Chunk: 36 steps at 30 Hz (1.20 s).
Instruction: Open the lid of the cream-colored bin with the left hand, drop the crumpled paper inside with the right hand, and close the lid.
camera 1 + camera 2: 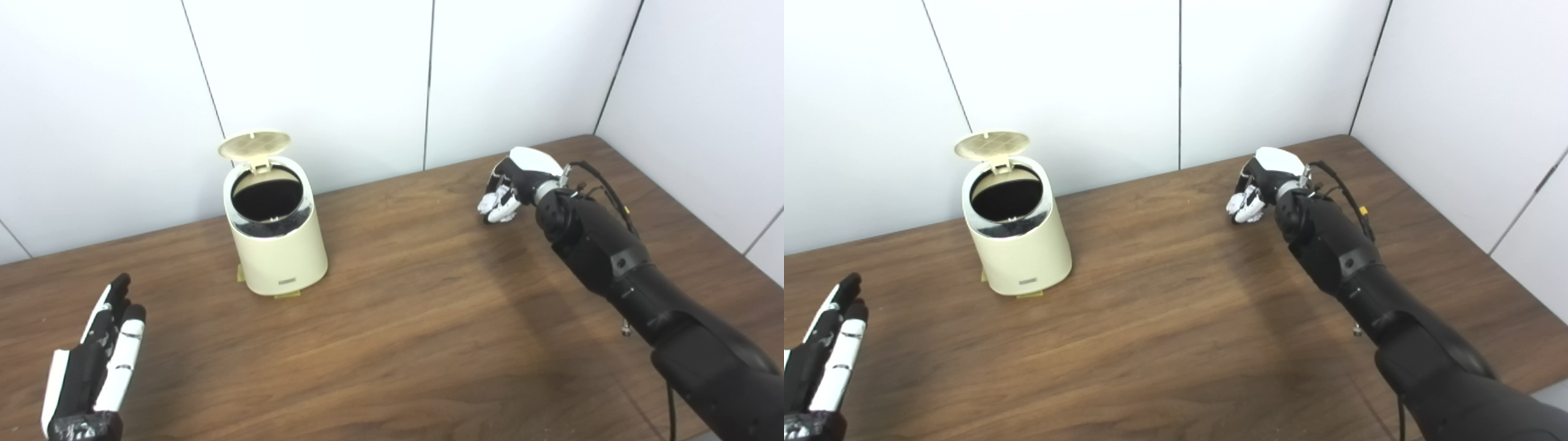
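left hand (pixel 92 367): flat, fingers spread, holding nothing, near table (pixel 429 318) edge | right hand (pixel 511 184): reached far, fingers curled down; paper not discernible, grasp unclear | bin (pixel 275 239): upright, lid (pixel 254 144) up, well apart from both

black arms — black-and-white hand (pixel 514 184) shells

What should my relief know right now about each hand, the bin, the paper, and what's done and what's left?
Left hand: open, fingers straight, holding nothing, near the table's front-left, apart from the bin.
Right hand: far right of the table, fingers curled down; something white shows under them, but I cannot tell whether it is the crumpled paper or whether it is gripped.
Cream-colored bin: upright, lid standing open, dark inside.
Done: lid opened.
Left: confirm the paper, carry it over the opening, drop it, close the lid.
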Each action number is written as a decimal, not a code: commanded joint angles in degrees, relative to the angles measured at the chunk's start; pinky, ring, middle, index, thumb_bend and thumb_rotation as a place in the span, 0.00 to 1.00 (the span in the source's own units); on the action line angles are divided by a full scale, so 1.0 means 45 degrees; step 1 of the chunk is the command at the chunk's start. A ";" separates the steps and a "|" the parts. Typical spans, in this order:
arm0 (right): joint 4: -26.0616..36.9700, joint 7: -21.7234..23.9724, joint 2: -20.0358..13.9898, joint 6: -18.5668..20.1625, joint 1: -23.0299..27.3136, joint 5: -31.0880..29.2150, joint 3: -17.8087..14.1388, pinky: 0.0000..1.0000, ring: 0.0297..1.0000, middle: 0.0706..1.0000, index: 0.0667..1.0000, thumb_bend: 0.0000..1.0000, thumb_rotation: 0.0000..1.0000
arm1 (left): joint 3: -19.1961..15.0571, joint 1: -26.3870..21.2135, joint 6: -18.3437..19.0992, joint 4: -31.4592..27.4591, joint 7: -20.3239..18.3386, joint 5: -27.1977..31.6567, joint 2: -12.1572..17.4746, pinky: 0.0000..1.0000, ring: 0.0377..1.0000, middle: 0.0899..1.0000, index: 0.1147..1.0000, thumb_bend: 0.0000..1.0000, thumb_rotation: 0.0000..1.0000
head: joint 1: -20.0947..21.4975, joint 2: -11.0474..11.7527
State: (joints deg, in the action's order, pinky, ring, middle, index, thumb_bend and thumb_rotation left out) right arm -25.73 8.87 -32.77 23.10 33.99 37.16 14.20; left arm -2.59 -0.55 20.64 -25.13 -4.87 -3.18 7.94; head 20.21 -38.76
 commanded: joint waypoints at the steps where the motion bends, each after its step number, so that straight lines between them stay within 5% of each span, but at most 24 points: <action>1: 0.0620 -0.0263 -0.0379 -0.0262 0.0192 0.0083 -0.0135 0.38 0.38 0.46 0.48 0.52 0.00 | 0.0006 -0.0297 -0.0473 -0.0313 0.0145 -0.0117 0.0039 1.00 1.00 1.00 1.00 0.47 0.75 | -0.0095 -0.0029; 10: 0.5267 -0.1376 -0.0074 -0.1139 -0.0652 0.1311 -0.0202 0.35 0.36 0.47 0.49 0.50 0.00 | 0.0182 -0.0234 -0.0255 -0.0285 0.0076 -0.0028 -0.0108 1.00 1.00 1.00 1.00 0.48 0.75 | -0.1080 0.0019; 16: 0.6935 -0.1483 0.0667 -0.1041 -0.0777 0.1676 -0.0532 0.30 0.37 0.48 0.50 0.49 0.00 | 0.0400 -0.0120 -0.0601 0.0057 0.0077 -0.0084 -0.0201 1.00 1.00 1.00 1.00 0.50 0.75 | -0.1911 0.0247; 19: 0.7732 -0.1380 0.1046 -0.1374 -0.0764 0.1749 -0.0494 0.38 0.41 0.46 0.46 0.50 0.00 | 0.0523 -0.0070 -0.0782 0.0362 0.0156 -0.0091 -0.0372 1.00 1.00 1.00 1.00 0.53 0.73 | -0.2636 0.0419; 26: 0.8781 -0.1036 0.2275 -0.1615 -0.0630 0.1699 -0.0448 0.40 0.35 0.46 0.50 0.50 0.00 | 0.0901 0.0059 -0.1401 0.0906 0.0380 -0.0343 -0.0877 1.00 1.00 0.98 1.00 0.54 0.74 | -0.3830 0.0693; 36: 0.7518 -0.2978 0.4325 -0.4756 -0.0032 0.1108 -0.0213 0.30 0.37 0.47 0.50 0.49 0.00 | 0.1341 0.0313 -0.1719 0.1242 0.0770 -0.1215 -0.1316 1.00 1.00 0.99 1.00 0.55 0.80 | -0.4794 0.0845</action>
State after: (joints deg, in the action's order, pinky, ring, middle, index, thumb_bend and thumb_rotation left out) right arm 7.80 -2.12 -13.68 5.10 29.94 42.47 13.48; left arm 3.24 1.71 15.05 -18.85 -2.23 -7.65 2.24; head -1.14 -34.98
